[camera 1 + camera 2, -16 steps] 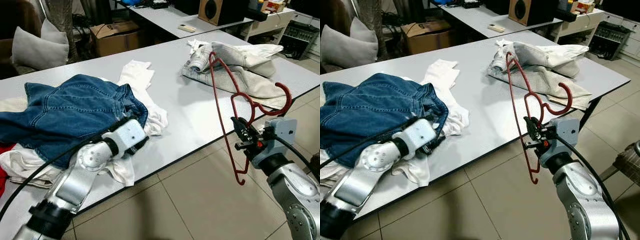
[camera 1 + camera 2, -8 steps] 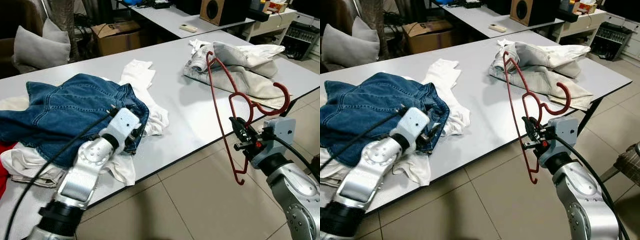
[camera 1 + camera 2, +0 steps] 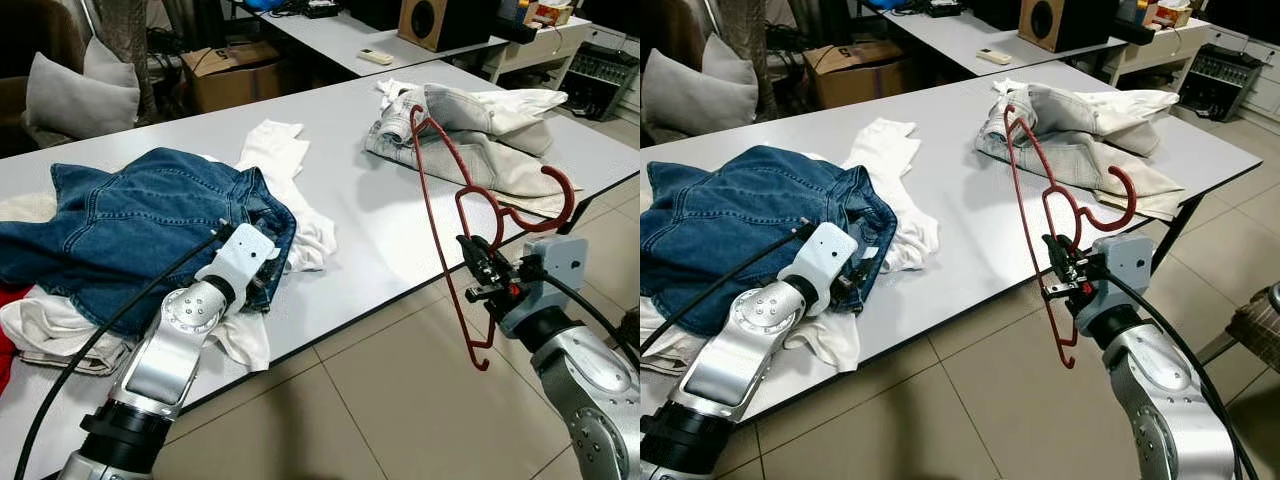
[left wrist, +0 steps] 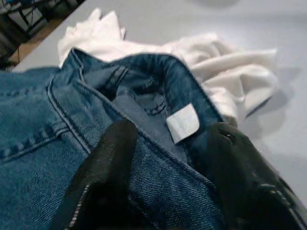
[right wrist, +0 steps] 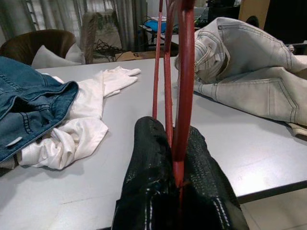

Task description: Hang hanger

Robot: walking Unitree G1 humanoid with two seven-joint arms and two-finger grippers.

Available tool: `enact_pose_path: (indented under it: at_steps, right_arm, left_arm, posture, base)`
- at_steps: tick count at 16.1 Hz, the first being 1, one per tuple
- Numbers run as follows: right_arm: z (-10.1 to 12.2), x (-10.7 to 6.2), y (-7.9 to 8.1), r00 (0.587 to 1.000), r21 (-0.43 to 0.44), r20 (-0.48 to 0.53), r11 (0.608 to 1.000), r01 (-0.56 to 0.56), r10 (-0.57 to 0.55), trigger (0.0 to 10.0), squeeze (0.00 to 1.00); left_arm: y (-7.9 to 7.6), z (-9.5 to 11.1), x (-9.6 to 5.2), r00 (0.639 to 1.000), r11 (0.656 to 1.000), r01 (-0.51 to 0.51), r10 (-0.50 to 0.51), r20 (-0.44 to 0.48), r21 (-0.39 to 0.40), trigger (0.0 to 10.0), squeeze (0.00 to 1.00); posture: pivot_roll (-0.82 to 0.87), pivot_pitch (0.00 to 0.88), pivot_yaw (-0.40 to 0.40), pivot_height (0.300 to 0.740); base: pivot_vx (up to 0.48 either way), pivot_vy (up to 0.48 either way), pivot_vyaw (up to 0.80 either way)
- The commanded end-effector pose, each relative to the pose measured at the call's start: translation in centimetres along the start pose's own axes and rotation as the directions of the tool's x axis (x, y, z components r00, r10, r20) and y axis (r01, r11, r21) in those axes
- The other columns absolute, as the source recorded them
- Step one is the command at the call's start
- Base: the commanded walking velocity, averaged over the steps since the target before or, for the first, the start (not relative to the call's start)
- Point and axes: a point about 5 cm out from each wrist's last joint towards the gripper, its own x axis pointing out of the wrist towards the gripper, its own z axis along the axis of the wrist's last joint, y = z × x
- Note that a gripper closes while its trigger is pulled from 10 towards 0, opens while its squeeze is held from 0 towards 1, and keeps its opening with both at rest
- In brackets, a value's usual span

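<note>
A red wire hanger [image 3: 441, 232] stands upright beyond the table's front edge, over the tiled floor. My right gripper [image 3: 482, 277] is shut on its upper part, by the loop below the hook, and its black fingers [image 5: 153, 158] pinch the red wire [image 5: 184, 72]. A blue denim jacket lies crumpled on the left of the grey table [image 3: 370, 230]. My left gripper [image 3: 262, 287] rests at the jacket's edge, open. Its fingers [image 4: 112, 158] straddle the denim edge beside a white label [image 4: 183, 122].
White garments [image 3: 275, 150] lie under and beside the blue denim jacket. A pile of light grey jeans [image 3: 480, 130] sits at the table's far right. Behind are a second table [image 3: 370, 40], a cardboard box [image 3: 230, 70], a cushion [image 3: 75, 95] and a speaker [image 3: 435, 20].
My left gripper has swung round and settled onto the edge of the blue denim jacket. The right gripper and the hanger have barely moved.
</note>
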Motion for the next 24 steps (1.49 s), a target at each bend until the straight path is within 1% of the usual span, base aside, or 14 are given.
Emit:
enact_pose_path:
  at_steps: [1, 2, 3, 7, 9, 13, 16, 17, 18, 19, 20, 22, 23, 24]
  right_arm:
    - [0.3, -0.1, 0.1, 1.000, -0.009, 0.012, 1.000, -0.001, 0.001, 10.0, 0.00]
    - [0.3, -0.1, 0.1, 1.000, -0.009, 0.012, 1.000, -0.002, 0.002, 10.0, 0.00]
    - [0.2, -0.1, 0.2, 1.000, -0.009, 0.011, 1.000, -0.005, 0.005, 10.0, 0.00]
    - [0.2, -0.1, 0.2, 1.000, -0.016, 0.010, 1.000, -0.003, 0.003, 10.0, 0.00]
    - [0.3, -0.1, 0.2, 1.000, -0.019, 0.010, 1.000, -0.001, 0.002, 10.0, 0.00]
    - [0.3, 0.0, 0.1, 1.000, -0.022, 0.011, 1.000, -0.003, 0.003, 10.0, 0.00]
    - [0.3, 0.2, 0.1, 1.000, -0.024, 0.012, 1.000, -0.008, 0.008, 10.0, 0.00]
    - [0.2, 0.2, 0.2, 1.000, -0.024, 0.012, 1.000, -0.008, 0.009, 10.0, 0.00]
    - [0.2, 0.2, 0.1, 1.000, -0.025, 0.013, 1.000, -0.008, 0.009, 10.0, 0.00]
    - [0.3, 0.2, 0.1, 1.000, -0.025, 0.014, 1.000, -0.008, 0.008, 10.0, 0.00]
    - [0.3, 0.2, 0.0, 1.000, -0.025, 0.017, 1.000, -0.005, 0.005, 10.0, 0.00]
    - [0.3, 0.3, -0.1, 1.000, -0.024, 0.019, 1.000, -0.003, 0.003, 10.0, 0.00]
    - [0.3, 0.3, -0.1, 1.000, -0.025, 0.021, 1.000, -0.004, 0.005, 10.0, 0.00]
    - [0.3, 0.3, 0.0, 1.000, -0.024, 0.022, 1.000, -0.005, 0.005, 10.0, 0.00]
  left_arm:
    - [0.5, -0.6, -0.1, 0.999, 1.000, -0.030, 0.030, -0.041, -0.002, 1.9, 0.00]
    - [0.6, -0.7, -0.1, 0.998, 0.999, -0.037, 0.037, -0.054, 0.001, 0.5, 0.00]
    - [0.7, -1.0, -0.1, 0.995, 0.999, -0.042, 0.043, -0.088, 0.014, 0.0, 0.00]
    - [0.7, -1.4, -0.2, 0.991, 0.999, -0.036, 0.038, -0.129, 0.018, 0.0, 0.00]
    - [1.0, -1.3, -0.3, 0.989, 0.998, -0.058, 0.060, -0.133, 0.020, 0.0, 0.00]
    - [2.0, -1.0, -0.6, 0.987, 0.994, -0.111, 0.112, -0.114, 0.014, 0.0, 0.00]
    - [2.4, -1.0, -0.7, 0.985, 0.990, -0.138, 0.137, -0.108, 0.003, 0.0, 0.00]
    - [2.5, -0.9, -0.8, 0.984, 0.989, -0.149, 0.148, -0.099, 0.002, 0.0, 0.00]
    - [3.3, -0.3, -0.8, 0.982, 0.983, -0.182, 0.182, -0.049, -0.004, 0.0, 0.00]
    - [3.4, -0.1, -0.8, 0.982, 0.982, -0.187, 0.186, -0.036, -0.005, 0.0, 0.00]
    - [4.1, 0.7, -1.0, 0.978, 0.978, -0.210, 0.210, 0.009, -0.020, 0.0, 0.00]
    - [4.9, 1.7, -1.2, 0.971, 0.973, -0.230, 0.230, 0.068, -0.014, 0.0, 0.00]
    - [4.5, 2.5, -1.3, 0.982, 0.986, -0.153, 0.159, 0.105, -0.067, 0.0, 0.00]
    - [4.3, 2.6, -1.4, 0.984, 0.989, -0.136, 0.141, 0.111, -0.056, 0.0, 0.00]
  posture:
    - [-0.19, 0.000, 0.016, 0.740]
    - [-0.19, 0.000, 0.016, 0.740]
    - [-0.19, 0.000, 0.014, 0.740]
    - [-0.20, 0.000, 0.018, 0.740]
    - [-0.20, 0.000, 0.017, 0.740]
    - [-0.19, 0.000, 0.013, 0.740]
    - [-0.19, 0.000, 0.010, 0.740]
    - [-0.19, 0.000, 0.009, 0.740]
    - [-0.19, 0.000, 0.009, 0.740]
    - [-0.19, 0.000, 0.009, 0.740]
    - [-0.18, 0.000, 0.010, 0.740]
    - [-0.18, 0.000, 0.009, 0.740]
    - [-0.18, 0.000, 0.010, 0.740]
    - [-0.18, 0.000, 0.013, 0.740]
  base:
    - [0.000, 0.000, 0.00]
    - [0.000, 0.000, 0.00]
    - [0.000, 0.000, 0.00]
    - [0.000, 0.000, 0.00]
    - [0.000, 0.000, 0.00]
    - [0.000, 0.000, 0.00]
    - [0.000, 0.000, 0.00]
    - [0.000, 0.000, 0.00]
    - [0.000, 0.000, 0.00]
    - [0.000, 0.000, 0.00]
    - [0.000, 0.000, 0.00]
    - [0.000, 0.000, 0.00]
    - [0.000, 0.000, 0.00]
    - [0.000, 0.000, 0.00]
